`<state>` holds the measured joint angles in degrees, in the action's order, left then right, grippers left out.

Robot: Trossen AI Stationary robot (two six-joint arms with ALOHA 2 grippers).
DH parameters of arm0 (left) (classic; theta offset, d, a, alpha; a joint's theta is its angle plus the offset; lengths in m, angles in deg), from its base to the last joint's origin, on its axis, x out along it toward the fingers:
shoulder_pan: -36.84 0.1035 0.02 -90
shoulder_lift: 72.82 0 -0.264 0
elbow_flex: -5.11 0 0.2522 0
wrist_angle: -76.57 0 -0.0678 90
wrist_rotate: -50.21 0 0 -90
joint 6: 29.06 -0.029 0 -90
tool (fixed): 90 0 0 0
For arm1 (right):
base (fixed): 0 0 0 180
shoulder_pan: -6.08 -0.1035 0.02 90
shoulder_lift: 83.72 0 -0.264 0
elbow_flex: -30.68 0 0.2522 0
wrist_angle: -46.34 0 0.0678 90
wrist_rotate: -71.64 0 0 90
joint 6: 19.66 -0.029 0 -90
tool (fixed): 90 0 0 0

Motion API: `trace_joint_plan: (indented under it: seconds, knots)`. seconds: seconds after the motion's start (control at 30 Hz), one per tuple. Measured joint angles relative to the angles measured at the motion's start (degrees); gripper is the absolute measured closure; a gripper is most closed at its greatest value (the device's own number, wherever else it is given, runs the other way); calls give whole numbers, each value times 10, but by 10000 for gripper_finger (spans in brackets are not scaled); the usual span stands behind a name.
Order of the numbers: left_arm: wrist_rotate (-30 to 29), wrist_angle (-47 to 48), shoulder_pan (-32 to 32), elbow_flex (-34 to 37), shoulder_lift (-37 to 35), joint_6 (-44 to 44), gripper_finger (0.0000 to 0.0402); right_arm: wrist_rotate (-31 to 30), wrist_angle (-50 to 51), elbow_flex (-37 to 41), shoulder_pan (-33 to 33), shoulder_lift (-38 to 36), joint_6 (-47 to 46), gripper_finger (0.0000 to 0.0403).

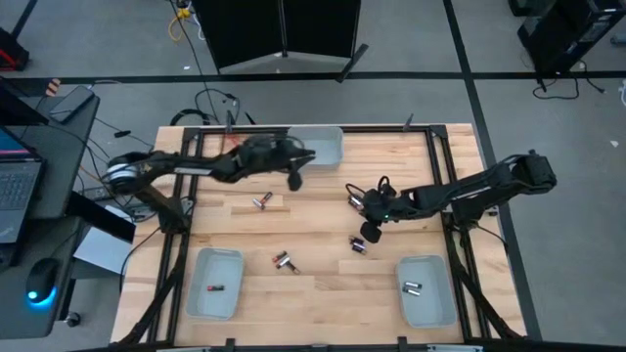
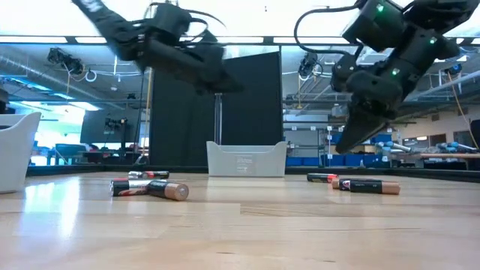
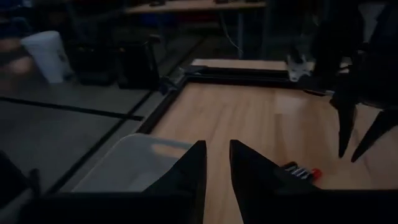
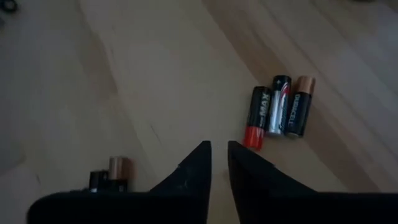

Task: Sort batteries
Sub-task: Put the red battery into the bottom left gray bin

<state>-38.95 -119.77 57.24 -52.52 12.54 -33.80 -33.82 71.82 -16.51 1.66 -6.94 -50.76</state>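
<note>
Small batteries lie on their sides on the wooden table: two (image 1: 261, 200) left of the middle, a small cluster nearer, two (image 1: 357, 244) by my right gripper, and three side by side (image 4: 277, 109), one red-ended. My left gripper (image 1: 295, 178) hovers nearly closed, holding a battery, at the near-left corner of the far pale tray (image 1: 321, 145); its wrist view shows the fingers (image 3: 214, 165) above the tray's rim (image 3: 137, 158). My right gripper (image 1: 372, 233) hangs partly open and empty above the table (image 4: 217, 158), right of the middle, with the three batteries just beyond it.
Two more pale trays stand at the near edge, the left one (image 1: 215, 284) with a battery inside and the right one (image 1: 425, 290) with two. A dark metal frame (image 1: 440, 176) runs along the table's edges. A laptop and mouse sit on a desk to the left (image 1: 20, 186).
</note>
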Motion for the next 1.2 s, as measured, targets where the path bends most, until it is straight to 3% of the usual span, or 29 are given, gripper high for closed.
trace_joint_plan:
  seconds: [0.2, 0.43, 1.2]
  knots:
    - [35, -56, -4, 110, -82, 62, 325, -27, -5, 0, 1, 27, -20, 278]
    - [42, -110, -6, 179, -98, 94, 325, -65, -13, 0, 5, 70, -43, 237]
    - [46, -128, -9, 194, -98, 95, 325, -60, -58, -1, 16, 136, -55, 258]
